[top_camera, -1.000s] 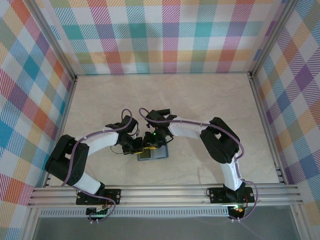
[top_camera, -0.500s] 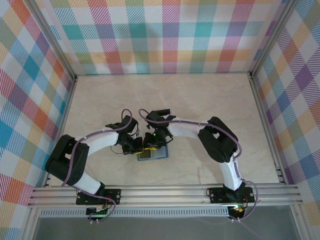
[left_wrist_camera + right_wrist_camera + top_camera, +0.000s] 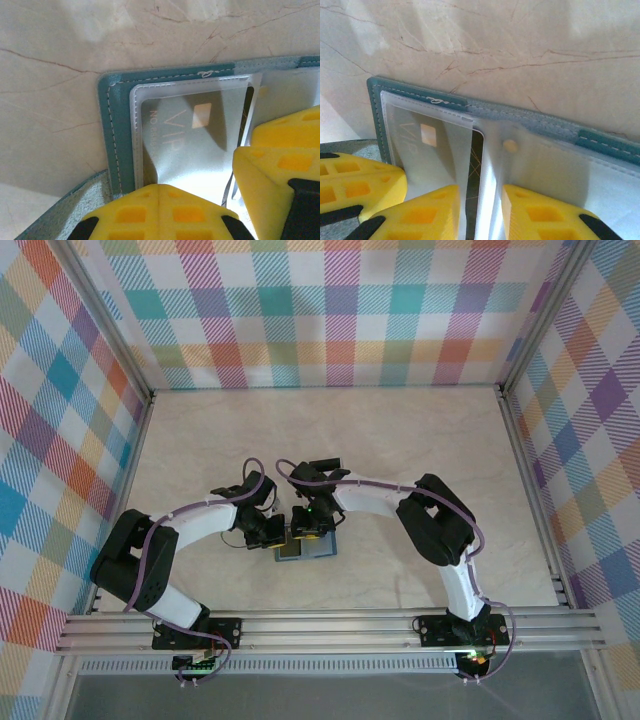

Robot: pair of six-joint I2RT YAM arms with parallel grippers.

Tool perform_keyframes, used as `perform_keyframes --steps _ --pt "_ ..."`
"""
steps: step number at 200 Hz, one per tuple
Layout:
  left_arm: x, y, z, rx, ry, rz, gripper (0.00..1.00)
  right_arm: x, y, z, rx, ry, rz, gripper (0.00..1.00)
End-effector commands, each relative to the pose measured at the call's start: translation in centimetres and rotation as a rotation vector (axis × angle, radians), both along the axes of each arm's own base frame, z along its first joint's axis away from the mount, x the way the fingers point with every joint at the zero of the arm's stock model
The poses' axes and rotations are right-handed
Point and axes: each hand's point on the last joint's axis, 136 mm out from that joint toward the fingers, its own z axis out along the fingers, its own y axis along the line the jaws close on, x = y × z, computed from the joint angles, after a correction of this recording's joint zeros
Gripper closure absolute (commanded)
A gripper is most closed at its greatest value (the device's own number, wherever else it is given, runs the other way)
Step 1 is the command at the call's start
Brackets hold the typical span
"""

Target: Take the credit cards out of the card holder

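Note:
The teal card holder lies open and flat on the table between the two arms. A whitish credit card marked VIP sits under its clear sleeve. The card's dark edge pokes out of the sleeve toward the fold. My left gripper is shut, and its yellow tips press down on the sleeve's near edge with nothing between them. My right gripper stands partly open, its yellow fingers astride the card's exposed dark edge and the plastic flap beside it.
The holder rests on a pale marble tabletop bounded by plaid walls and a metal rail at the near edge. Both grippers crowd the holder's left half, nearly touching. Bare table lies behind and to the right.
The right gripper has edged slightly right over the holder. The left arm and the holder have stayed in place.

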Motion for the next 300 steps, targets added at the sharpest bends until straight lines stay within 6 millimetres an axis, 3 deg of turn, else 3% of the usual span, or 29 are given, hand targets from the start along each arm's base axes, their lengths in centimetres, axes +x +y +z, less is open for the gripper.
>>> perform_keyframes --steps 1,43,119,254,300 --pt "-0.8 1.2 0.1 0.07 0.018 0.003 1.0 0.0 0.0 1.4 0.032 -0.002 -0.003 0.7" --pt "0.1 1.8 1.7 0.102 -0.037 0.02 0.99 -0.3 1.0 2.0 0.1 0.019 -0.011 0.7" --pt "-0.6 1.9 -0.5 0.118 0.016 0.008 1.0 -0.5 1.4 0.5 0.098 0.058 -0.017 0.73" --pt "-0.6 1.8 -0.8 0.111 0.023 0.001 1.0 -0.7 2.0 -0.3 0.118 0.089 -0.013 0.76" --pt "-0.8 1.9 -0.9 0.117 0.026 0.0 1.0 -0.7 1.1 -0.5 0.064 0.075 -0.015 0.76"
